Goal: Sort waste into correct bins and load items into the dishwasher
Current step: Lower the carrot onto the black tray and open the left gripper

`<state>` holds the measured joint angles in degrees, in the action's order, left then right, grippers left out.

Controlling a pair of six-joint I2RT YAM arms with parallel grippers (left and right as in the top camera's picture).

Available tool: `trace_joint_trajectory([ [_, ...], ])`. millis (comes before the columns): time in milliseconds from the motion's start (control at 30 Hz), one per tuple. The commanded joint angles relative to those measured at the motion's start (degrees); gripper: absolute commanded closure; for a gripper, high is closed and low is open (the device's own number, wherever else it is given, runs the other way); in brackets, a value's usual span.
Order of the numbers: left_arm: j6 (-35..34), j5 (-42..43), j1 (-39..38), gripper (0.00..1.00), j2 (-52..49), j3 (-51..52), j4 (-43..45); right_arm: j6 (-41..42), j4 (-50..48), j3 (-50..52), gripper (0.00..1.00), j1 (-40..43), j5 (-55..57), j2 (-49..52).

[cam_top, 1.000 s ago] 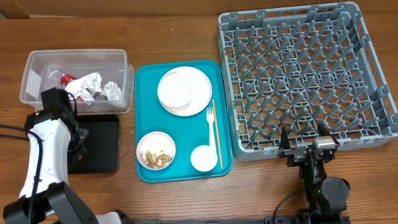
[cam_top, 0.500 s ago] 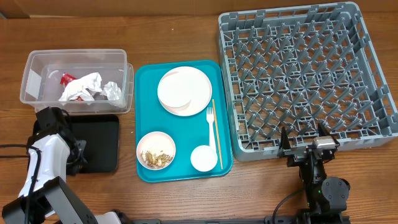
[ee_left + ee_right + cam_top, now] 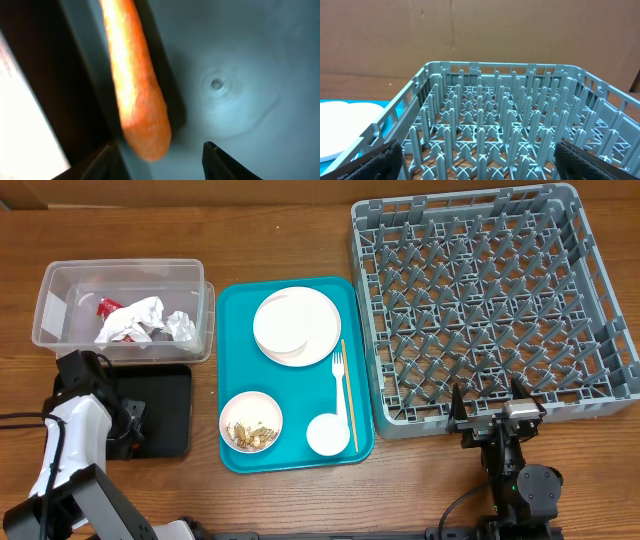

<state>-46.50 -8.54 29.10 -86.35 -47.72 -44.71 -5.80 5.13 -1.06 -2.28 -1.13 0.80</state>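
An orange carrot (image 3: 135, 85) lies on the floor of the shallow black tray (image 3: 240, 75), along its wall. My left gripper (image 3: 160, 146) is open around the carrot's tip, with a clear gap to the right finger. In the overhead view the left gripper (image 3: 130, 428) hangs over the black tray (image 3: 165, 395) and hides the carrot. The clear tub (image 3: 60, 285) holds crumpled napkins (image 3: 135, 320) and a red wrapper (image 3: 106, 306). My right gripper (image 3: 490, 415) stands open and empty at the front wall of the grey dish rack (image 3: 480, 290).
A teal tray (image 3: 240, 350) carries a white plate (image 3: 296, 325), a bowl of food scraps (image 3: 250, 422), a small cup (image 3: 327, 434), a fork (image 3: 340, 385) and a wooden stick (image 3: 348, 395). In the right wrist view, the rack's pegs (image 3: 485, 125) fill the space ahead.
My left arm has lowered at the black tray's left edge. The right arm has not moved.
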Motion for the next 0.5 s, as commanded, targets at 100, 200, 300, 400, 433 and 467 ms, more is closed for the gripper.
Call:
trace_joint_trajectory([
  [100,1.8,0.7,0.2,0.45,1.0,-8.4,-6.2,0.0,-0.3,0.6,0.0,0.2,0.0,-0.5],
  [200,1.8,1.7,0.2,0.44,1.0,-12.9,-10.3,0.0,-0.3,0.6,0.0,0.2,0.0,-0.5],
  [300,4.5,7.4,0.1,0.43,1.0,-17.0,-13.7,0.0,-0.3,0.6,0.0,0.2,0.0,-0.5],
  [400,9.7,16.1,0.1,0.4,1.0,-19.7,-15.5,0.0,-0.3,0.6,0.0,0.2,0.0,-0.5],
  [433,11.1,19.4,0.1,0.4,1.0,-20.3,-16.0,0.0,-0.3,0.6,0.0,0.2,0.0,-0.5],
  [467,12.3,23.2,0.1,0.39,1.0,-20.8,-16.6,0.0,-0.3,0.6,0.0,0.2,0.0,-0.5],
])
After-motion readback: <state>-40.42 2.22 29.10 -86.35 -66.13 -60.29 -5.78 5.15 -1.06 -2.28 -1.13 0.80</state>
